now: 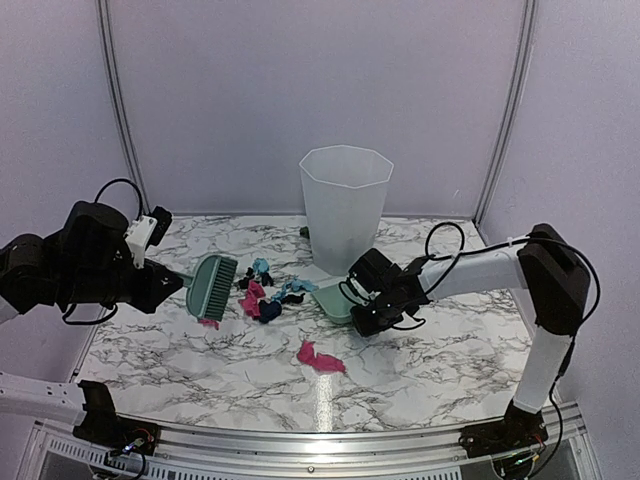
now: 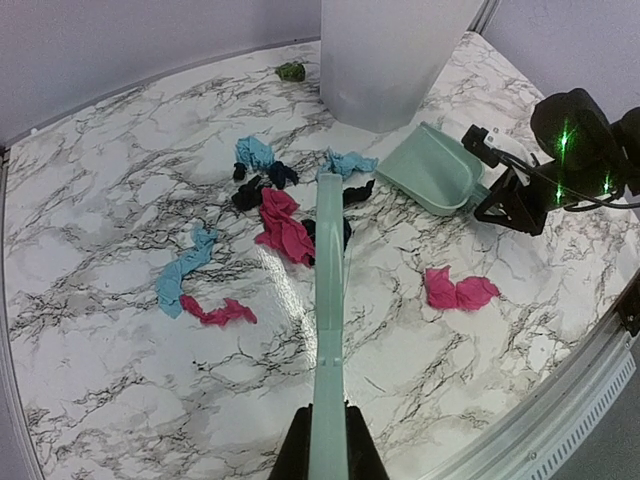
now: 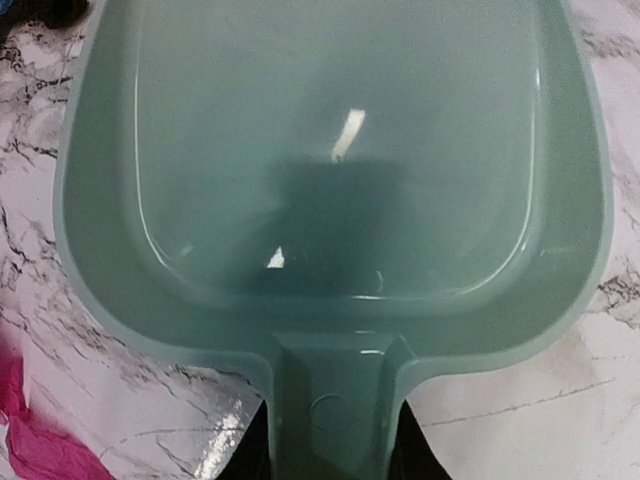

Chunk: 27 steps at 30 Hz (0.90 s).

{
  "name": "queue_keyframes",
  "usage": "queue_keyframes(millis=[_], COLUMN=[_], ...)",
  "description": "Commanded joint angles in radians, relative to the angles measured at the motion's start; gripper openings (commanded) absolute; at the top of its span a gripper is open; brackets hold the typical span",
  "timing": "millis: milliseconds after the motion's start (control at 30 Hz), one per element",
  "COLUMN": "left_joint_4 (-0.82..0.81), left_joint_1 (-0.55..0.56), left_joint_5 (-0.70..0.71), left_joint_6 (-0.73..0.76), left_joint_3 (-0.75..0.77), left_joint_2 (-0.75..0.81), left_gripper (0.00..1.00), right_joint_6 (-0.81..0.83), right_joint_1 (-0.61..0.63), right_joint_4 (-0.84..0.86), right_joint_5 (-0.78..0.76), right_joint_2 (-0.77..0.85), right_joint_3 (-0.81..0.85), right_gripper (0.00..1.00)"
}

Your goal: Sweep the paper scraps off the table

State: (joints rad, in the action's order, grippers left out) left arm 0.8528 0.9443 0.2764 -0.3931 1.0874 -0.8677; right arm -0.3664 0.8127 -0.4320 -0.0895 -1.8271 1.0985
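Pink, light blue and dark paper scraps lie bunched mid-table, between the two tools. One pink scrap lies alone nearer the front, and another pink one lies by the brush head. My left gripper is shut on the handle of the mint-green brush, whose head is in the air left of the bunch. My right gripper is slightly open around the handle of the mint-green dustpan. The dustpan lies flat just right of the scraps with nothing in it.
A tall translucent white bin stands behind the dustpan. A small green object lies beside the bin near the back wall. A metal rail runs along the table's front edge.
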Motion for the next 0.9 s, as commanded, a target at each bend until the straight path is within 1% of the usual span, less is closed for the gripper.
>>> queue_keyframes(millis=[0,100,200,267,367,467,533,700,867], left_joint_4=[0.015,0.021,0.022,0.022,0.028,0.031,0.032,0.031,0.028], left_joint_1=[-0.006,-0.005,-0.006,-0.006,-0.006,-0.006,-0.006,-0.005,-0.006], left_joint_5=[0.045,0.046,0.043,0.044,0.039,0.042,0.056,0.072,0.105], left_joint_6=[-0.022,-0.049,-0.090,-0.104,-0.116,-0.126,-0.139,-0.183,-0.188], left_joint_3=[0.059,0.120,0.172,0.198,0.256,0.318,0.343,0.385,0.402], left_joint_2=[-0.061,-0.123,-0.183,-0.221,-0.288,-0.350,-0.381,-0.430,-0.452], left_gripper=[0.00,0.00,0.00,0.00,0.00,0.00,0.00,0.00,0.00], right_joint_6=[0.095,0.104,0.106,0.113,0.127,0.153,0.173,0.202,0.263], right_joint_1=[0.006,0.004,0.005,0.003,0.002,0.003,0.003,0.005,0.008], right_joint_4=[-0.051,-0.041,0.015,0.071,0.193,0.320,0.438,0.722,0.946], right_joint_5=[0.009,0.006,0.017,0.028,0.045,0.031,0.036,0.000,0.019], right_joint_2=[-0.049,-0.010,0.057,0.107,0.197,0.279,0.315,0.317,0.284], right_joint_3=[0.100,0.087,0.026,-0.034,-0.158,-0.290,-0.388,-0.518,-0.580], right_gripper=[0.26,0.40,0.57,0.62,0.65,0.65,0.65,0.65,0.65])
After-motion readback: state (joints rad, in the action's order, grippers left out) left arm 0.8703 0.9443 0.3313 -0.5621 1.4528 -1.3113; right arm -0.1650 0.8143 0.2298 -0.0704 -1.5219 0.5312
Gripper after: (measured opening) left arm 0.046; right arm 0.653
